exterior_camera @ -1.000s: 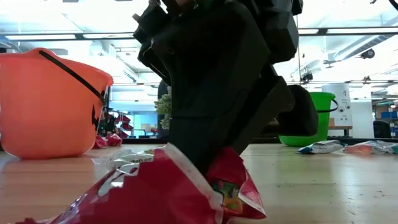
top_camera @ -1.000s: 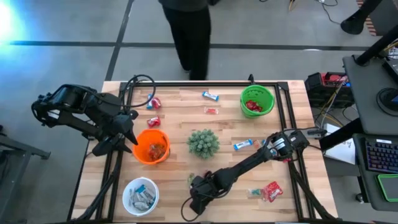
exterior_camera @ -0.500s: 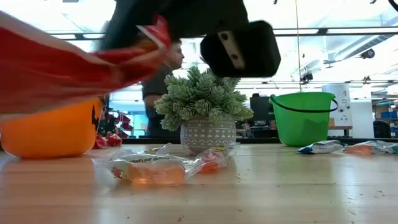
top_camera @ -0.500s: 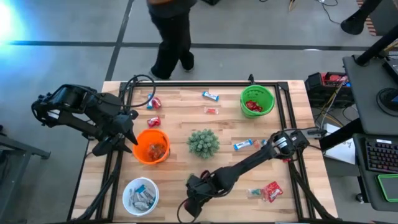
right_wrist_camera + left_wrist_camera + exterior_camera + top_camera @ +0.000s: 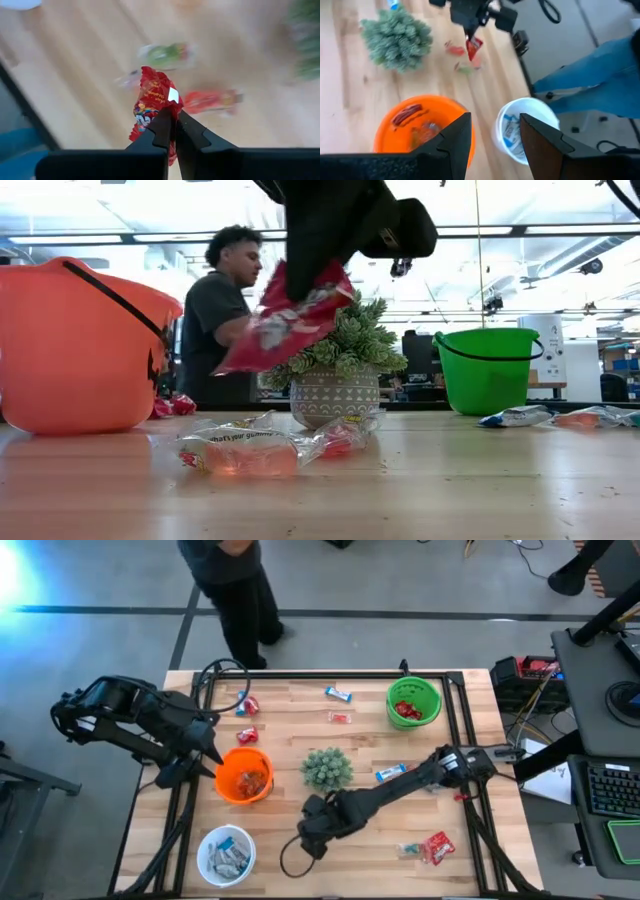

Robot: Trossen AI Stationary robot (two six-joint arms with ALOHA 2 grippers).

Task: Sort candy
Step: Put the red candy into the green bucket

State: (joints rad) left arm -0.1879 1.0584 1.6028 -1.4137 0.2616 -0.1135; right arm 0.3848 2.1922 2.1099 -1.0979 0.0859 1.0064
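Since earlier frame: right gripper [image 5: 172, 131] lifted, clamped on red packet [image 5: 152, 105]. Risk: thin corner pinch slips in transit. Left gripper [image 5: 492, 132] open, waiting above orange bowl [image 5: 387, 132].

Right end effector [image 5: 173, 131] clamped, raised

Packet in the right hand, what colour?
Red packet, clearest in the right wrist view.

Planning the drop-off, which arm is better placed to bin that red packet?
Right. The right pincer is shut on the red packet, lifted above the table near the plant. The left pincer is open, empty, hovering by the orange bowl.
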